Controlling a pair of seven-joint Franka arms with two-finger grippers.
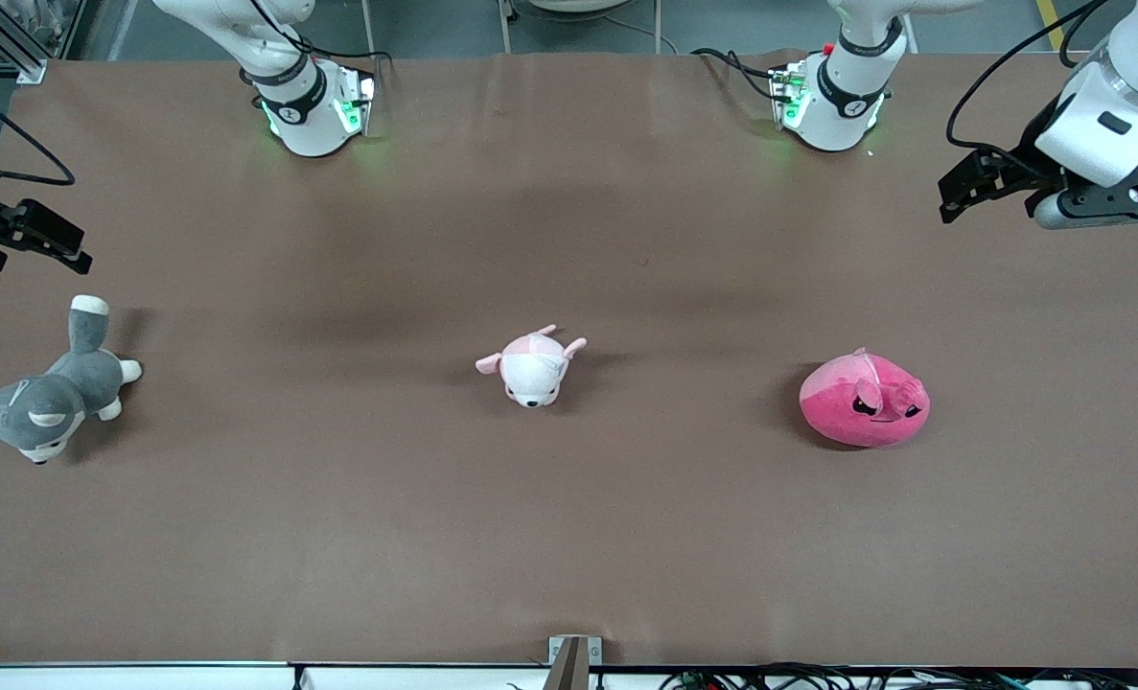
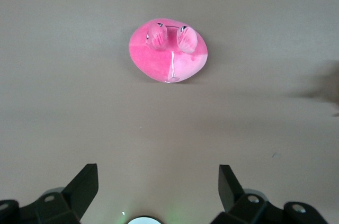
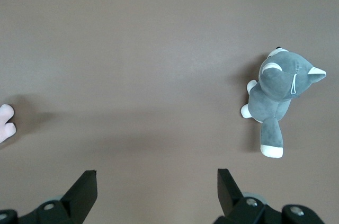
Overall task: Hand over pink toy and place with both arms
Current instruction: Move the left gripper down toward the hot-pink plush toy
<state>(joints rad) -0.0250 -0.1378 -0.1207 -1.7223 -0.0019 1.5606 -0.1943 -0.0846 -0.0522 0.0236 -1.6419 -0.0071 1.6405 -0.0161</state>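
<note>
Front view: the pink toy [image 1: 864, 401] lies on the brown surface [image 1: 569, 527] toward the left arm's end, untouched. Left end effector [image 1: 962, 187] hovers open above that end; right end effector [image 1: 36, 240] waits open above the grey husky plush [image 1: 46, 398]. A clean grasp likely means descending centred over the soft body.

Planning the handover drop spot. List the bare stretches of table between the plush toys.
Bare cloth lies between the pink toy and the pale pink-and-white plush, and a wider stretch between that plush and the grey husky. The strip nearer the front camera than all three is free too. Nowhere is crowded; the open left end effector and open right end effector hang above the table's ends.
</note>
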